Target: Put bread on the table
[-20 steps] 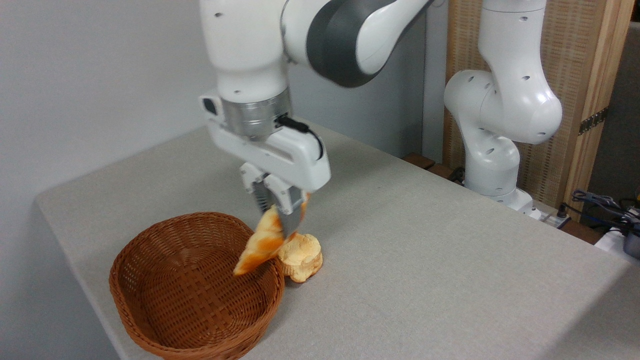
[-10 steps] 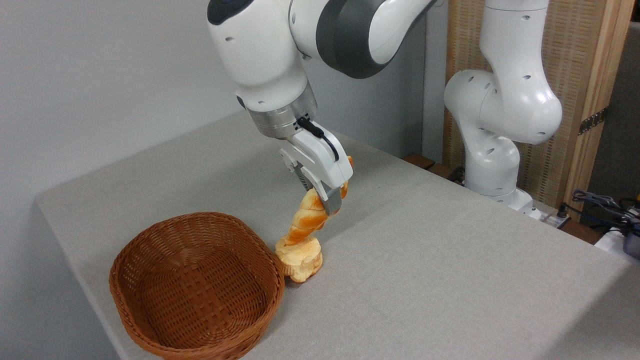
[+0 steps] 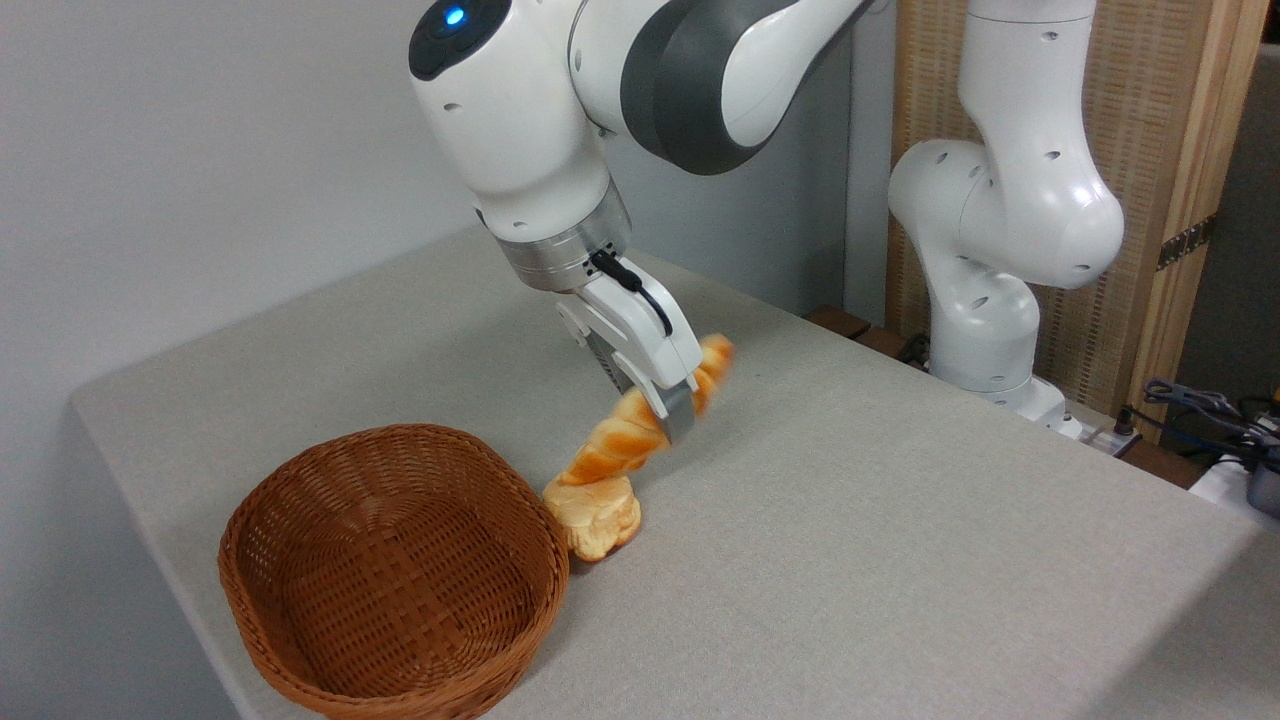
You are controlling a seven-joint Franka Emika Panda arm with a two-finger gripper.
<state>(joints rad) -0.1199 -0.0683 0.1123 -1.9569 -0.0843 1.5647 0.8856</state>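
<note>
The gripper [image 3: 668, 405] is opening around the bread [image 3: 640, 425] about midway along its length, its two fingers letting go of the loaf. The bread is a long braided loaf, pale gold with orange-brown edges, and it hangs in the air on a slant: its upper end points up and to the right past the gripper, slightly blurred, and its lower end points down and to the left. That lower tip sits right at the top of a bun [image 3: 594, 518], a small pale lumpy piece with toasted patches that rests on the surface [image 3: 900, 520]. Whether the tip actually touches the bun or only hovers just above it is hard to tell from this angle.

The bun lies just to the right of a basket [image 3: 395, 570], a brown wicker one with an oval rim, and appears to touch or nearly touch the basket's right wall. The basket stands near the left front corner of the surface, and its visible inside holds nothing. The bread is wholly outside the basket, to the right of it and above the grey-beige cloth top.

The arm [image 3: 560, 110] comes in from the upper right, white with a dark grey joint and a blue light lit on top of the wrist housing. A second arm stands at the far right edge of the surface, in front of a wooden panel [image 3: 1150, 200]. A few cables [image 3: 1210, 410] lie at the far right.
</note>
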